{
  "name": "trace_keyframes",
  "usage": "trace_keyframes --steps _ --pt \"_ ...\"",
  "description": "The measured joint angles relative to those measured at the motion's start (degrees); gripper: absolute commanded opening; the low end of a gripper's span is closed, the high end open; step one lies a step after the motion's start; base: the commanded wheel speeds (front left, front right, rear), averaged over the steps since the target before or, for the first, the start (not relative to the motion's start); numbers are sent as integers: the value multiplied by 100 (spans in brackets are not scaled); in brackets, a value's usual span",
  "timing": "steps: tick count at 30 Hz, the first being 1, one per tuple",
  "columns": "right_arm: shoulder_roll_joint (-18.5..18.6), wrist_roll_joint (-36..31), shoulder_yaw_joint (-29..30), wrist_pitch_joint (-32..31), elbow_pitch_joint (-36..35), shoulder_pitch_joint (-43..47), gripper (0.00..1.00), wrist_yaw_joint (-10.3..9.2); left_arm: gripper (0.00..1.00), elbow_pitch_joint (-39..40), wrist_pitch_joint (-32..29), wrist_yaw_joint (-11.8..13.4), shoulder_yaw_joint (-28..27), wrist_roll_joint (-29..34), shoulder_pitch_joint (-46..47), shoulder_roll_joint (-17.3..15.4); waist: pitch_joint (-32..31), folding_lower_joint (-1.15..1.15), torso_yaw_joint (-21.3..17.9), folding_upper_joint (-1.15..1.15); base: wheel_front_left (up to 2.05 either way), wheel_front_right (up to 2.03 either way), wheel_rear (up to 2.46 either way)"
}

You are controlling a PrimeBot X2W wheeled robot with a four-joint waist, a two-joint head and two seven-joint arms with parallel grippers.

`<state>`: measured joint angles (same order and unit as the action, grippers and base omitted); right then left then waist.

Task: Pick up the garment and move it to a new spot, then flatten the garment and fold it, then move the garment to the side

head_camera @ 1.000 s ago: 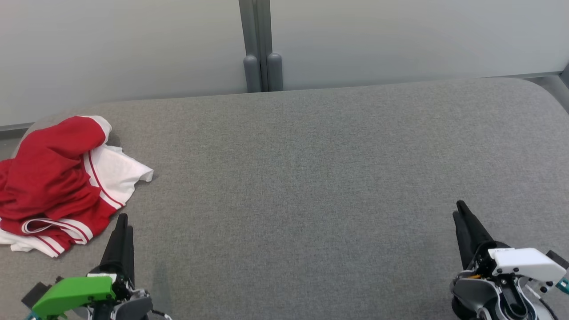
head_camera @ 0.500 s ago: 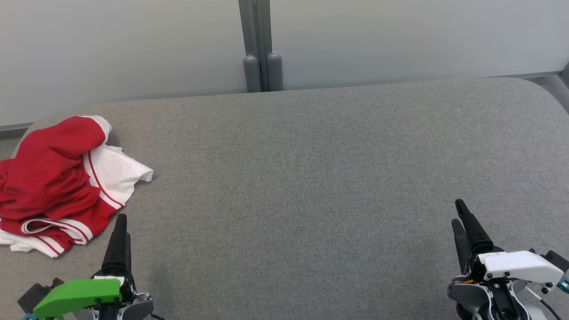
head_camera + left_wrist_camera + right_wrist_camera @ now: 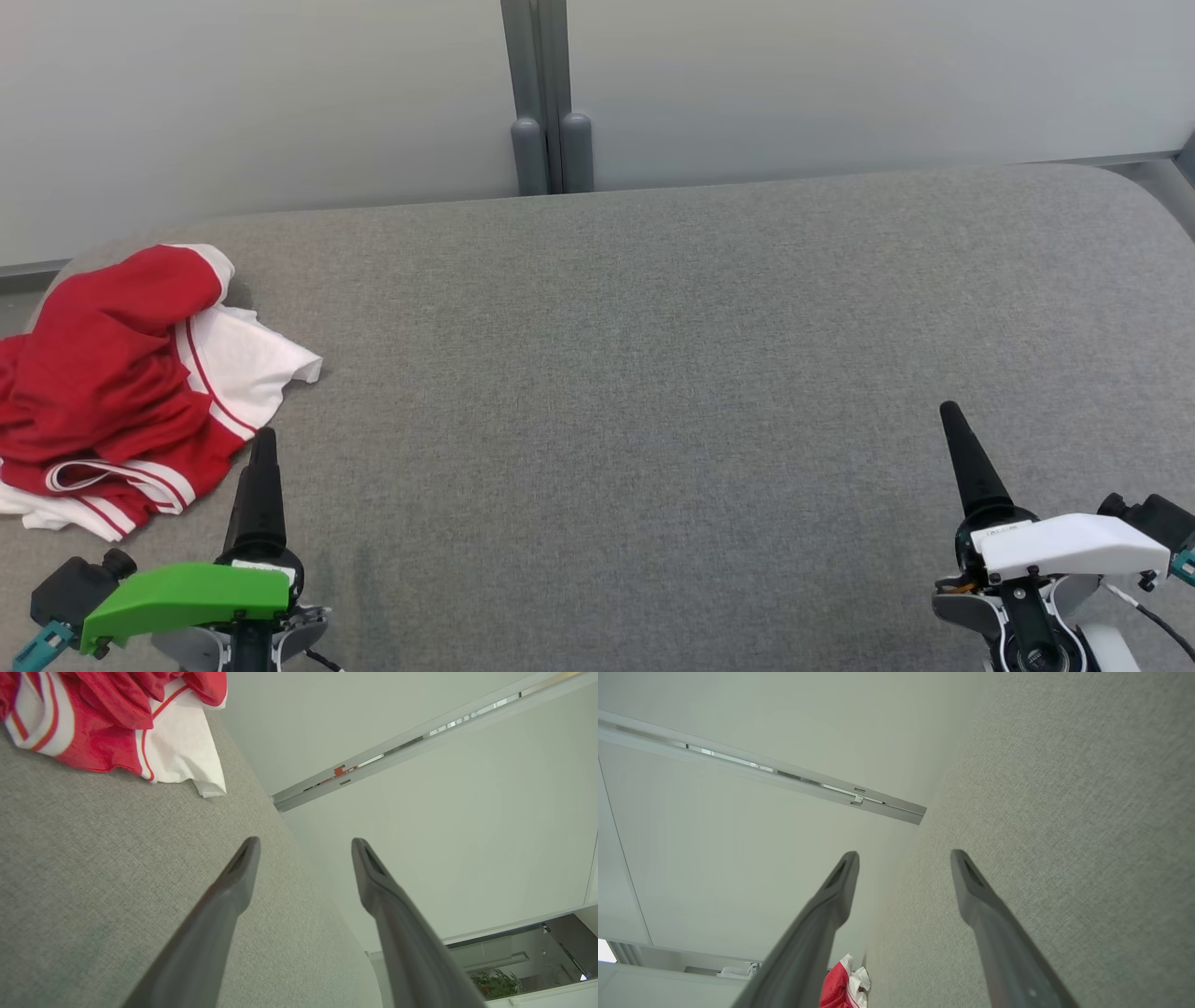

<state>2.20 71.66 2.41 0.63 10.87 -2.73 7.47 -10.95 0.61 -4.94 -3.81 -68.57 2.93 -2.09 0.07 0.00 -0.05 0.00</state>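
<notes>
Status: the crumpled red-and-white fabric garment [image 3: 121, 392] sits heaped at the far-left end of the grey fabric-covered table [image 3: 653, 373], by its rounded corner. Part of it runs off the head view's left side, so we can't tell whether it overhangs the edge.

The left gripper [image 3: 264, 439] is the nearer one. Its tips are just beside the heap's near-right hem, with the heap ahead and to its left. Its fingers are spread wide, nothing between them. The right gripper [image 3: 952, 411] is well apart across the table, also spread wide and carrying nothing.

The heap's long axis runs roughly near-to-far along the table's left end. We judge the pick is the left arm's job — a short reach forward-left onto the striped hem.

Room to set it down: the broad bare stretch between the two grippers. Pale wall panels [image 3: 280, 103] stand right behind the far edge, so we'd go easy there.
</notes>
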Motion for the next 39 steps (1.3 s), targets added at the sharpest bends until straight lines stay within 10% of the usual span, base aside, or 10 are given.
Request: trace_keyframes --steps 39 --pt "143 -3141 -449 712 -377 254 100 0 100 349 711 143 523 3824 -217 -277 -142 0 60 0 0 0 0"
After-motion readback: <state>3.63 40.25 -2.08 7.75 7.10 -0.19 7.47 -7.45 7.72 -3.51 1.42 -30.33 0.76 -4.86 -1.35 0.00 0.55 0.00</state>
